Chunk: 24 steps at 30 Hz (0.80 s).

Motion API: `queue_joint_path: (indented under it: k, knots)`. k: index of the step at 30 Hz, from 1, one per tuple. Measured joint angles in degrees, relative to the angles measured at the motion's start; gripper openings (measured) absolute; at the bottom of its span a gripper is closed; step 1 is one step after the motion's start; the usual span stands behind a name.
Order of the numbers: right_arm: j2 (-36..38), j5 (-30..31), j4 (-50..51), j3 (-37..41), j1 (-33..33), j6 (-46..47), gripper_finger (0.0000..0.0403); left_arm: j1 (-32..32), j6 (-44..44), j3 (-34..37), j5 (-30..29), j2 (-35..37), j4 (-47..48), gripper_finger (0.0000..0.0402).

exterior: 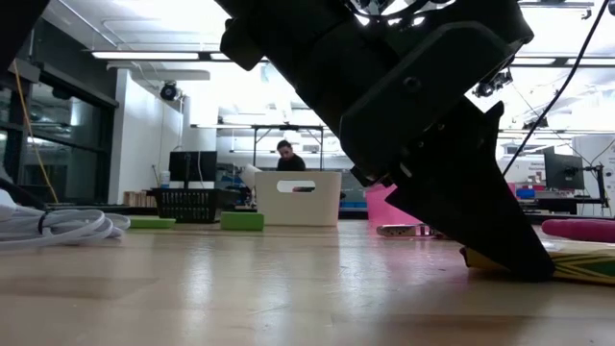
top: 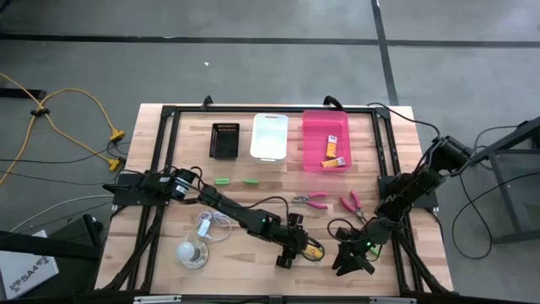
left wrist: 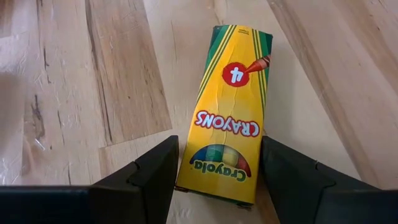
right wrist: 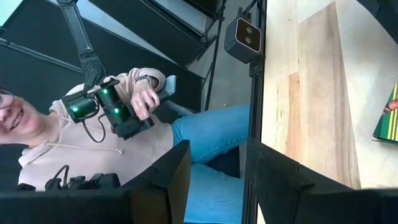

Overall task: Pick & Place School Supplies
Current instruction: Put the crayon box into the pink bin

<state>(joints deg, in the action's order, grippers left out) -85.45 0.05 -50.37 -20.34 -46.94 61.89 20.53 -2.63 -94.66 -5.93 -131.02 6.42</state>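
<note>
Your left tool (left wrist: pixel 217 171) sits low at the front of the counter (top: pixel 169 262), its two dark fingers spread to either side of a yellow crayon packet (left wrist: pixel 229 112) that lies flat on the wood. Each finger stands just beside a long edge of the packet — you cannot tell whether they press it.

Your right tool (right wrist: pixel 217 180) hangs near the counter's front right corner with its fingers apart and nothing between them; past them sits a person holding a controller.

Farther back, two more packets (top: pixel 334 152) lie in the pink bin (top: pixel 314 127), two pink-handled pliers (top: pixel 315 200) lie mid-counter, and two green pieces (top: pixel 222 181) lie to the left.

In the low view the left arm hides part of the scene — only the packet's end shows.
</note>
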Motion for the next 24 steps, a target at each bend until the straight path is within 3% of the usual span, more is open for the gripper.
queue_joint_path:
  k: [5, 13, 24]
  knots:
    - [0.0, 0.0, 0.0, -0.01, 0.0, 0.0, 0.0146, 0.34, 1.09, 0.0, -0.93, 0.0, -0.04, 0.0205]
    - [0.0, -0.17, 0.0, 0.0, 0.0, 0.02, 0.0146, 0.2, 0.22, 0.0, -0.2, 0.0, -0.02, 0.0165]
    - [0.0, -0.19, 0.42, 0.0, 0.0, 1.71, 0.0146, 0.2, 1.75, 0.01, -0.7, 0.3, -0.05, 0.0165]
